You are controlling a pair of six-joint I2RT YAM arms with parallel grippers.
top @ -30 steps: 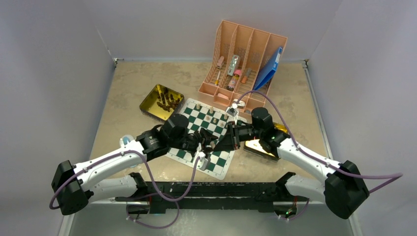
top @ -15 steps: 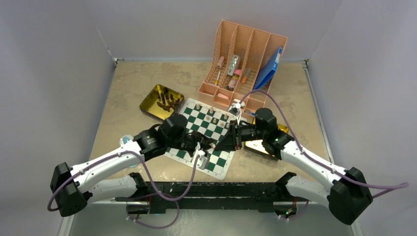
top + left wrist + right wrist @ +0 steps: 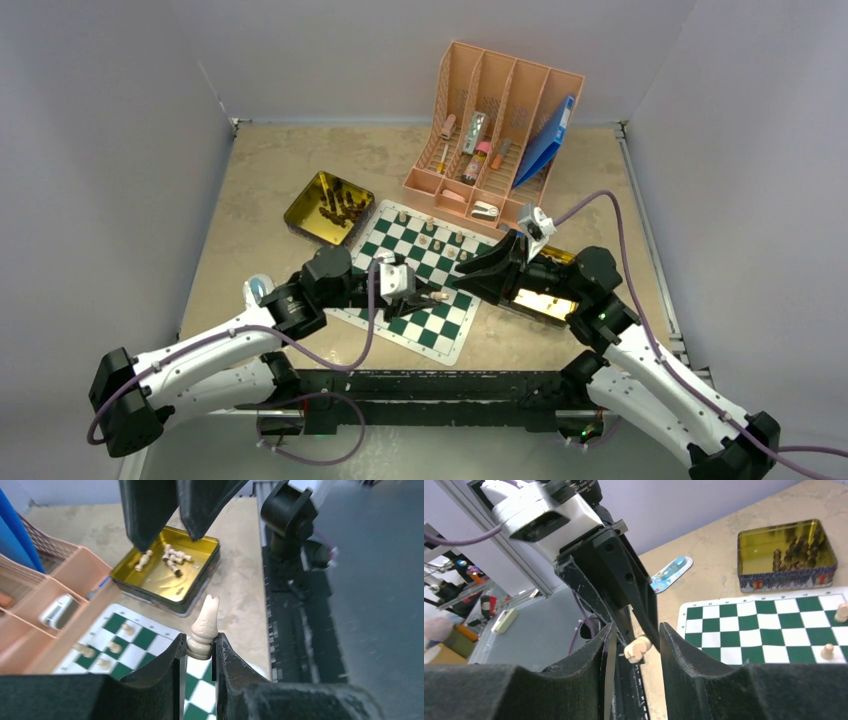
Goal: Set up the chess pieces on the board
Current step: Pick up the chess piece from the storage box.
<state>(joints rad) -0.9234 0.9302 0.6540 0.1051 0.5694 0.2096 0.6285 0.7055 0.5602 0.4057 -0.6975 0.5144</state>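
Board (image 3: 432,326) is laid mid-table and is mostly bare. Only a few pale pieces (image 3: 428,227) are stood along its far side; no dark ones are seen on it. Left tin (image 3: 310,210) is loaded with dark pieces (image 3: 340,205). Right tin (image 3: 160,582) is seen with loose pieces (image 3: 173,559) lying in it. Task is judged early, with most of both sets left to place.

Left gripper (image 3: 201,643) is pinched on one pale piece (image 3: 206,622) by its base. The top is left sticking out past the fingertips, and the piece is carried over the board's right side. Right gripper (image 3: 636,628) is spread and nothing is held. It is pointed at that piece from the right, just beside it, with no contact seen.
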